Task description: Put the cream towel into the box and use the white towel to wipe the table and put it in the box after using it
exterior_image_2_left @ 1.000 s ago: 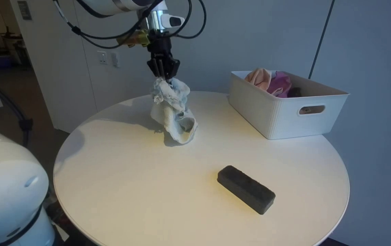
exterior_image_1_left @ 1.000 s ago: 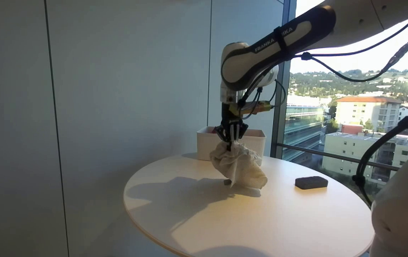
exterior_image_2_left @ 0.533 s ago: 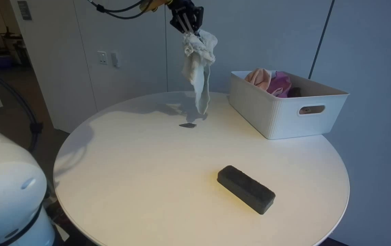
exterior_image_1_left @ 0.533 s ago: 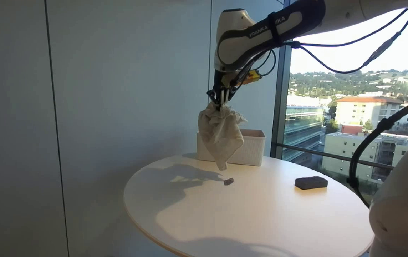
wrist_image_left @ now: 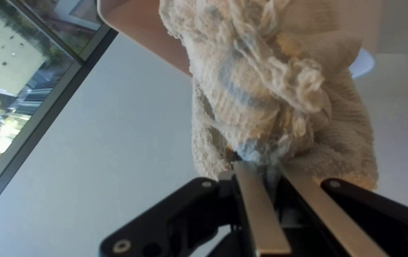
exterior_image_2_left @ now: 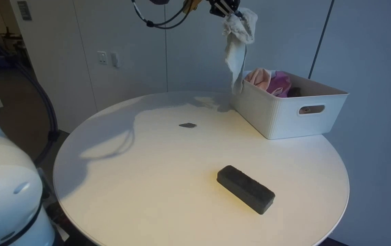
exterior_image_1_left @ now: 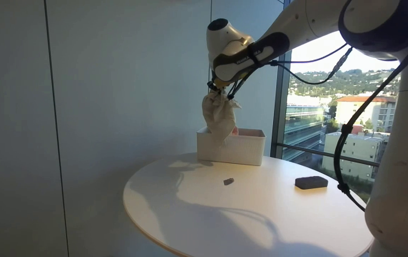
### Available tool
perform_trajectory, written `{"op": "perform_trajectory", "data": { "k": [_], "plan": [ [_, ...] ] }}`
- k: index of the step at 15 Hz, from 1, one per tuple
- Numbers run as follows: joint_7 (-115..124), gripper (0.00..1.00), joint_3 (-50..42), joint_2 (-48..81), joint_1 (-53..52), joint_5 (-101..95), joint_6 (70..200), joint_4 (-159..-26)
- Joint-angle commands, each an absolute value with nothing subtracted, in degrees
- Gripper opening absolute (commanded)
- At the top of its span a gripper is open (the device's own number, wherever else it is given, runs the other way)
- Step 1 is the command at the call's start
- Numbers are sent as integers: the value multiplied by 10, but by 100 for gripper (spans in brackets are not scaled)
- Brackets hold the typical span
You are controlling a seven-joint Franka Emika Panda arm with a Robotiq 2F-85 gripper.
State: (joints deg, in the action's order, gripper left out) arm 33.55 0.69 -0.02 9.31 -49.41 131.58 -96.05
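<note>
Small flat dark-grey scrap (exterior_image_2_left: pixel 187 125): on the round white table (exterior_image_2_left: pixel 147 191), below and left of the black two-fingered gripper (wrist_image_left: pixel 266 169) in an exterior view.
Gripper: fingers nearly together, pinching the bunched top of the off-white frayed towel (exterior_image_2_left: pixel 237 51).
Towel: hangs directly under the gripper, long axis close to vertical, with bluish and tan marks; probably the white one, though colour alone cannot settle that.
Black rectangular block (exterior_image_2_left: pixel 246 189): on the table, well below the gripper and nearer that camera.
Peach cloth (exterior_image_2_left: pixel 259 78) and purple cloth (exterior_image_2_left: pixel 280 83): lower than the gripper and to its right, inside the white ribbed plastic box (exterior_image_2_left: pixel 284 114).
Box: mouth below and rightward of the gripper in both exterior views. The towel's tail crosses its wall there; whether over or outside the rim, I cannot tell. Next, likely: carry farther across, tail over the rim, then release.
</note>
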Motion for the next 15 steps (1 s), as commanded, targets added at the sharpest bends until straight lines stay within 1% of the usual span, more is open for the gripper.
{"op": "perform_trajectory", "data": {
  "k": [1, 4, 7, 11, 15],
  "plan": [
    [429, 3, -22, 66, 73, -611, 1295, -867],
    [496, 3, -43, 102, 58, -696, 1256, -825],
    [541, 3, -56, 140, 46, -751, 1176, -790],
    [508, 4, -53, 184, 47, -703, 1109, -749],
    [488, 4, -54, 216, 51, -658, 1093, -712]
  ]
}}
